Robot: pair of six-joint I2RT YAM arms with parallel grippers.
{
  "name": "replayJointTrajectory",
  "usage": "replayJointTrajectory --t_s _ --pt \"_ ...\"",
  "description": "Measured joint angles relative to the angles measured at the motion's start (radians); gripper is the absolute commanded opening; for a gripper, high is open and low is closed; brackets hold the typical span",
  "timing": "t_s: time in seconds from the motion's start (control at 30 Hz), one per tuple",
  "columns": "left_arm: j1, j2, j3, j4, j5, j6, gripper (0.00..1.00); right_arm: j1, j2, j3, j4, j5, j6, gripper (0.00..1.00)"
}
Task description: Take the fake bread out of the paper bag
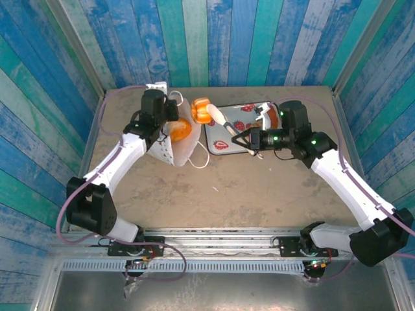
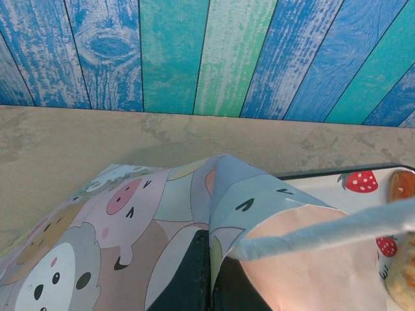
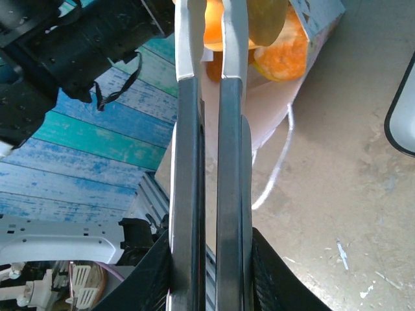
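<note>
**Bread at the bag's mouth, both hands closed**

Left of the strawberry tray (image 1: 228, 111), the paper bag (image 1: 174, 150) sits tilted over on the worktop (image 1: 259, 194). Its mouth is turned toward the tray, and one cord handle (image 1: 201, 159) trails just off the tray's near-left corner. From where I stand, one orange piece of fake bread (image 1: 181, 130) sits in that mouth, just left of the tray. A second orange pastry (image 1: 202, 110) is held up in the tips of a pair of tongs, outside the bag near the tray's far-left corner.

The left hand (image 2: 210, 259) is at the bag on the side away from the tray. Its fingers are pressed shut, with a fold of the cartoon-printed bag wall pinched between them. The right hand (image 3: 212, 58) reaches across the tray from the tray's right side. Its fingers are closed on the tongs over the tray, and the tongs' tips are near the tray's far-left corner, around the second pastry.
</note>
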State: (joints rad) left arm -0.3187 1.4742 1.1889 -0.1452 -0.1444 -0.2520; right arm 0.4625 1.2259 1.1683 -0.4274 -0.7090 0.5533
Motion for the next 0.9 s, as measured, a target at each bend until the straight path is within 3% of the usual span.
replayJointTrajectory --t_s 0.17,0.47,0.9 --pt "0.0 0.015 0.007 0.011 0.0 -0.011 0.0 -0.016 -0.01 0.0 0.01 -0.003 0.012 0.0" --pt "0.0 0.014 0.007 0.01 0.0 -0.007 0.0 -0.131 0.014 -0.05 0.06 -0.006 0.05 0.0" --pt "0.0 -0.015 -0.001 -0.014 -0.001 0.013 0.0 -0.183 0.304 -0.061 0.174 -0.015 0.09 0.01"
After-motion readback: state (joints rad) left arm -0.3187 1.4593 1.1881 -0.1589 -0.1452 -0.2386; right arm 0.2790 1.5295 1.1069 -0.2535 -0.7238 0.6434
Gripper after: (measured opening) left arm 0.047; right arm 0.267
